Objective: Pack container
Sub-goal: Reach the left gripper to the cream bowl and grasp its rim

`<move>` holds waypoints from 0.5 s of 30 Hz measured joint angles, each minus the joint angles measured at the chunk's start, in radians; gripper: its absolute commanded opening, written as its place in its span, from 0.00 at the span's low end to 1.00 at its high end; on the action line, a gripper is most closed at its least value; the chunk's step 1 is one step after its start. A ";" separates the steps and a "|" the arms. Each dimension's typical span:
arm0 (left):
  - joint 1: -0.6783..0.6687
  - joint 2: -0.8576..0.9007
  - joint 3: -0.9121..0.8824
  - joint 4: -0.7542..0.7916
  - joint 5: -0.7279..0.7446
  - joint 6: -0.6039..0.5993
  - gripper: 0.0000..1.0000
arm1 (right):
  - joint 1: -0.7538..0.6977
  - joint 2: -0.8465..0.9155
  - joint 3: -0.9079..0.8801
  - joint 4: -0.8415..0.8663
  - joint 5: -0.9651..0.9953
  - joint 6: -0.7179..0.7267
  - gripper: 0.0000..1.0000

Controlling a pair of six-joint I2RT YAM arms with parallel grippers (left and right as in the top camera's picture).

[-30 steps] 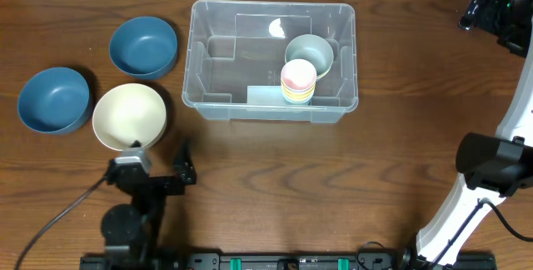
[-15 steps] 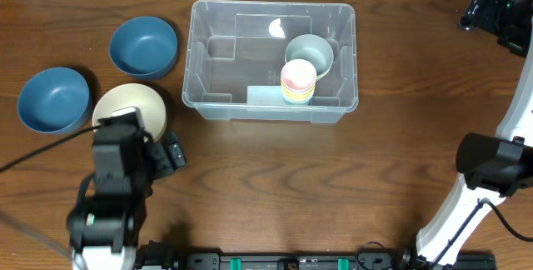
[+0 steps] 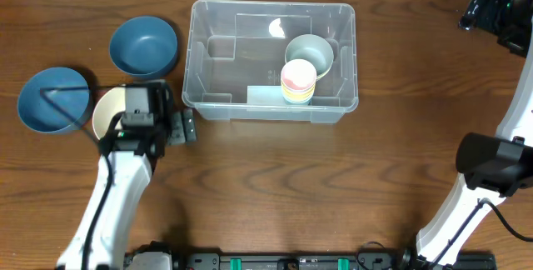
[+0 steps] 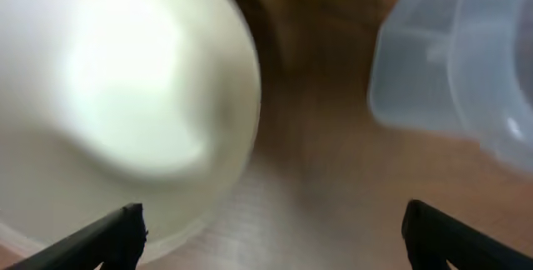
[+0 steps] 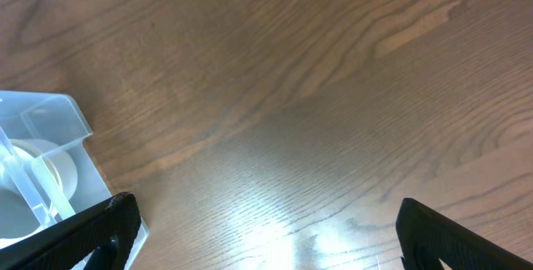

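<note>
Two sets of jaws show here, both spread wide and both empty. From its wrist view we see the left gripper (image 4: pixel 273 220) hanging low over the table (image 3: pixel 333 187). The near right edge of a cream bowl (image 4: pixel 125 95) sits between its fingertips, but the fingers do not touch it. The picture is blurred, so we cannot tell how high the fingers are above the rim. To the right of that bowl, close by, is a corner of the container (image 3: pixel 241 62).

The right gripper (image 5: pixel 266 228) is at the far right edge of the table, over bare wood. It is well apart from everything, with only a corner of the container at the left of its view.

From above, the clear container stands in the far middle of the table. Inside it, toward its right end, are a grey bowl (image 3: pixel 310 53) and, just near of that, a stack of cups (image 3: pixel 298 82) in pink and yellow. The left half of the container is bare.

Outside, to its left, are three bowls: the cream one under the left arm, the far blue bowl (image 3: pixel 143 45) and the left blue bowl (image 3: pixel 54 99).

We judge the packing under halfway done, with two items in and three bowls left to go. The cream bowl looks like the next one to be picked up.
</note>
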 measured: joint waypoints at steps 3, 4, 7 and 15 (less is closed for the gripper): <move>0.000 0.068 0.000 0.071 -0.003 0.064 0.98 | 0.000 0.000 0.000 0.000 0.000 0.000 0.99; 0.000 0.081 0.000 0.082 -0.007 0.079 0.98 | 0.000 0.000 0.000 0.000 0.000 0.000 0.99; 0.000 0.114 0.000 0.091 -0.060 0.111 0.98 | 0.000 0.000 0.000 0.000 0.000 0.000 0.99; 0.010 0.119 0.000 0.078 -0.140 0.140 0.76 | 0.000 0.000 0.000 0.000 0.000 0.000 0.99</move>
